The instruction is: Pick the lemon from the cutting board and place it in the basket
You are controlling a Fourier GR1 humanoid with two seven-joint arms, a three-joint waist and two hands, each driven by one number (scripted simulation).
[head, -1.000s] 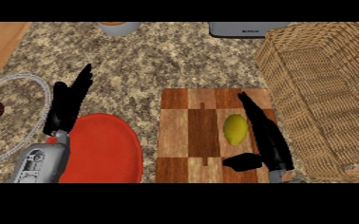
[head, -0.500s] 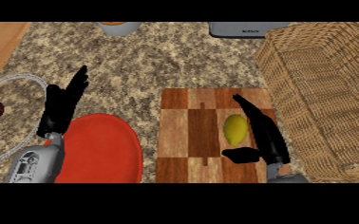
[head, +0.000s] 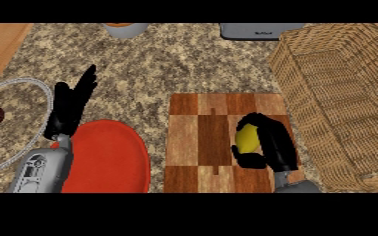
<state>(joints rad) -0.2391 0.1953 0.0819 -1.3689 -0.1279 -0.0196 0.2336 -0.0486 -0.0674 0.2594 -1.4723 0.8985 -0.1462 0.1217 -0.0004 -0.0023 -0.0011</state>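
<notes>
My right hand (head: 270, 142) curls round the lemon (head: 247, 137) on the board (head: 203, 140); basket (head: 332, 100) at 3 o'clock. My left hand (head: 70, 105) rests open at 9 o'clock.

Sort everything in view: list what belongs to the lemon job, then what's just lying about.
Job: lemon, cutting board, basket, right hand with fingers curled round the lemon.
Lying about: red plate, grey appliance, bowl, resting left hand.
</notes>
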